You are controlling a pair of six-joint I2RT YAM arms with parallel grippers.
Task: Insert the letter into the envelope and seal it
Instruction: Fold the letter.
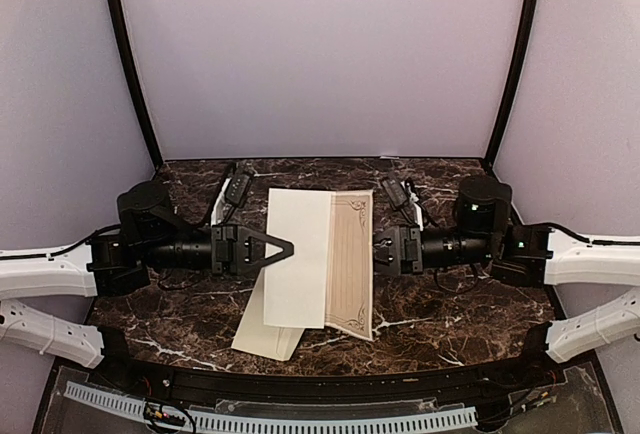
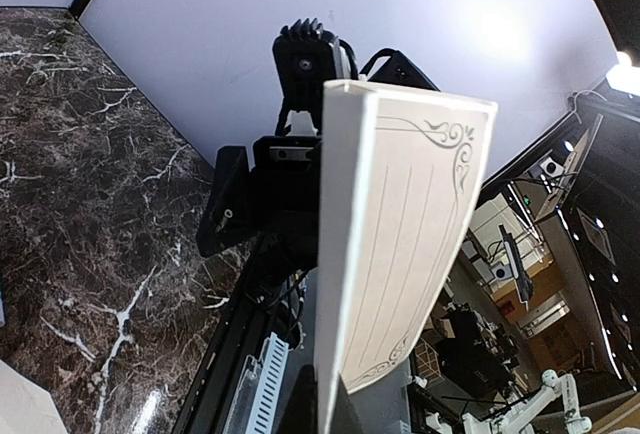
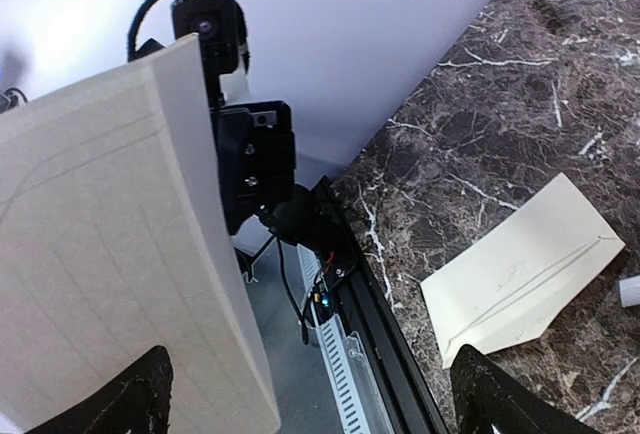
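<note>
Dark marble table (image 1: 440,324) underneath everything. Up off it is the letter (image 1: 300,254), a cream sheet folded lengthwise. Its plain back lies toward the left gripper (image 1: 285,249), and the ruled face with scrolled corner ornaments lies toward the right gripper (image 1: 380,251).

The envelope (image 1: 265,334) lies flat on the marble, below the left gripper's tips and partly under the near end of the letter. It's long, plain and cream, and the right wrist view shows faint crease lines across it (image 3: 520,274).

The left gripper is pinched tight on the letter's left edge and carries the sheet. The right gripper is spread wide, its fingers (image 3: 140,394) far apart. It sits right at the letter's right edge, but I can't tell whether it touches the paper.
</note>
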